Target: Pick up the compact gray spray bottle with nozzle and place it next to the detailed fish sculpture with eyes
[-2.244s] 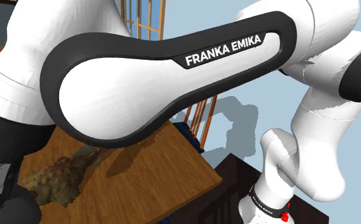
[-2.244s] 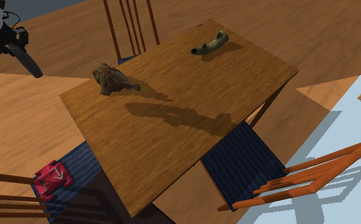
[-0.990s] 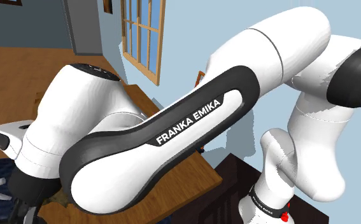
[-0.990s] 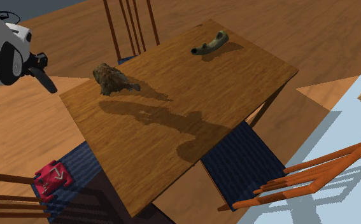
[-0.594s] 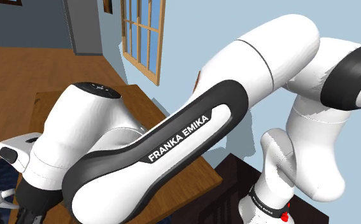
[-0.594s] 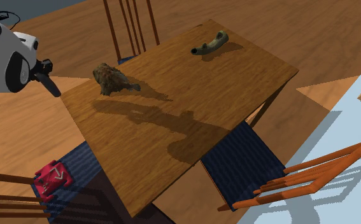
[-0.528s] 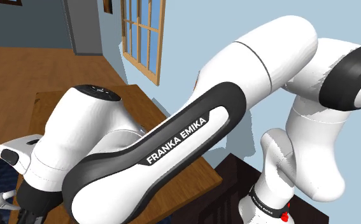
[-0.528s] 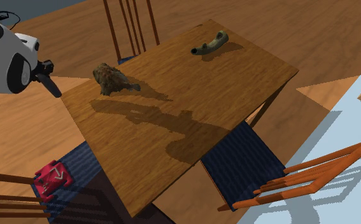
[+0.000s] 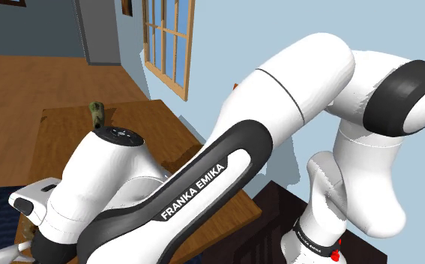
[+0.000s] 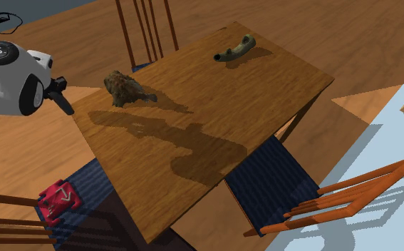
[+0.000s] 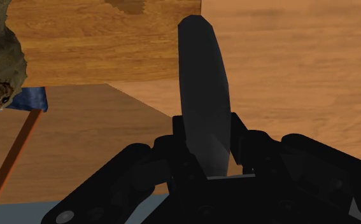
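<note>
Shows FRANKA EMIKA on the white arm (image 9: 203, 180). Has moved the gripper (image 10: 67, 108) closer to the brown fish sculpture (image 10: 125, 88), upper left. Keeps fingers (image 11: 203, 95) closed around the gray spray bottle, holding it.
</note>
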{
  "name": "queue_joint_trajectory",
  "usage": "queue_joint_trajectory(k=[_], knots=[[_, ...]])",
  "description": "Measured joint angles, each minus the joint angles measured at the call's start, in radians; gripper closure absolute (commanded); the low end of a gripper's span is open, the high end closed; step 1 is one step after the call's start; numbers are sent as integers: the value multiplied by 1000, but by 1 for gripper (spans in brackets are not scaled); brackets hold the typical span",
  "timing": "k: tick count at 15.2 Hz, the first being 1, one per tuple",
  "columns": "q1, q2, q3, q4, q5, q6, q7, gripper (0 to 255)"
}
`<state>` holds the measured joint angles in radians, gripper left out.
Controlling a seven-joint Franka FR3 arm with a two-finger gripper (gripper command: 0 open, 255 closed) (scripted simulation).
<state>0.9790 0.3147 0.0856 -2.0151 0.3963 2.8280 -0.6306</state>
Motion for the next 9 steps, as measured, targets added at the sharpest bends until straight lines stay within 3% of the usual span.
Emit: queue_joint_trajectory(k=[9], knots=[[-24, 71, 36, -9, 45, 80, -55, 255]])
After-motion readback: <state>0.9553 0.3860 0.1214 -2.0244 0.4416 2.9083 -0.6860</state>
